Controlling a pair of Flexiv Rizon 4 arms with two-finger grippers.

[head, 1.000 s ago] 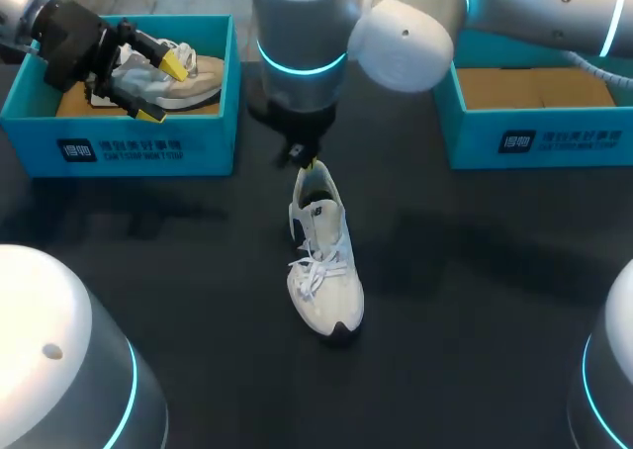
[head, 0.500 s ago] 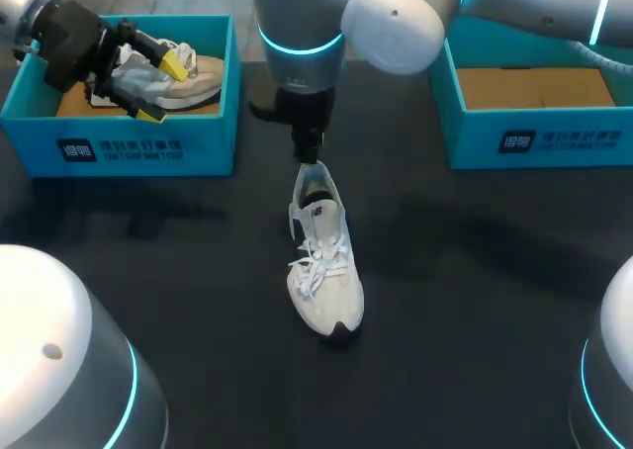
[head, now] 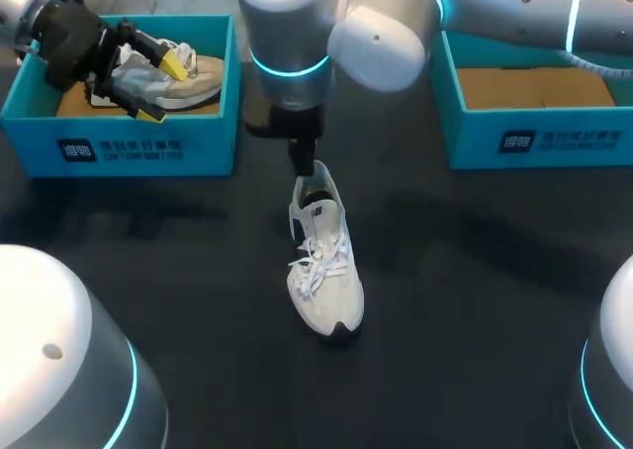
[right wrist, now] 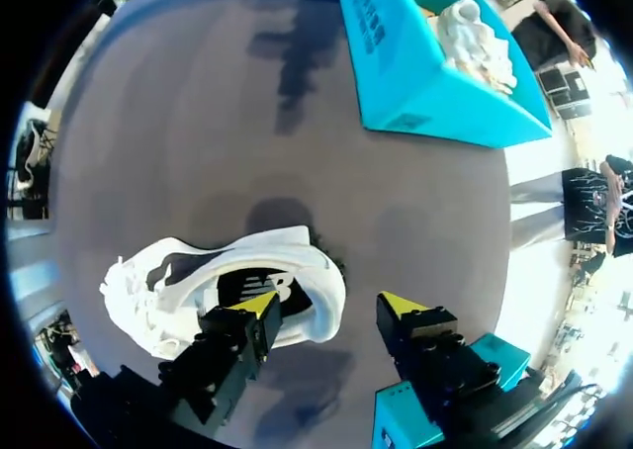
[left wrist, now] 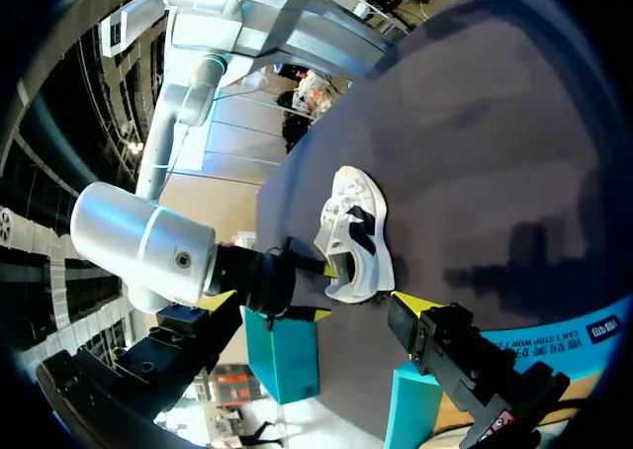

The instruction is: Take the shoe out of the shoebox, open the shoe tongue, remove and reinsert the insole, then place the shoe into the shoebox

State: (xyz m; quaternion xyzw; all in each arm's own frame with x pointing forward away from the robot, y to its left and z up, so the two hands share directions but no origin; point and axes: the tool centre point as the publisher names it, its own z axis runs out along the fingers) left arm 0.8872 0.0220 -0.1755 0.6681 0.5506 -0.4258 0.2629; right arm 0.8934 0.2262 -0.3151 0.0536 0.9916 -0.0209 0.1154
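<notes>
Tipping risk at the heel grasp

Notes the right tool (right wrist: 328, 303) spread over the heel collar of the shoe (head: 324, 261), one finger above the opening, the other outside the heel, pinching nothing. Places the shoe upright at the tabletop (head: 475, 320) centre, toe to 6 o'clock. Expects a topple or slide if closed off-centre, or a trapped insole. Records the left tool (head: 160, 88) spread at 10 o'clock high above the left shoebox (head: 148, 147), over a second shoe (head: 193, 81); flags that box's wall as the nearest obstruction. Logs the right shoebox (head: 534, 137) at 2 o'clock.
</notes>
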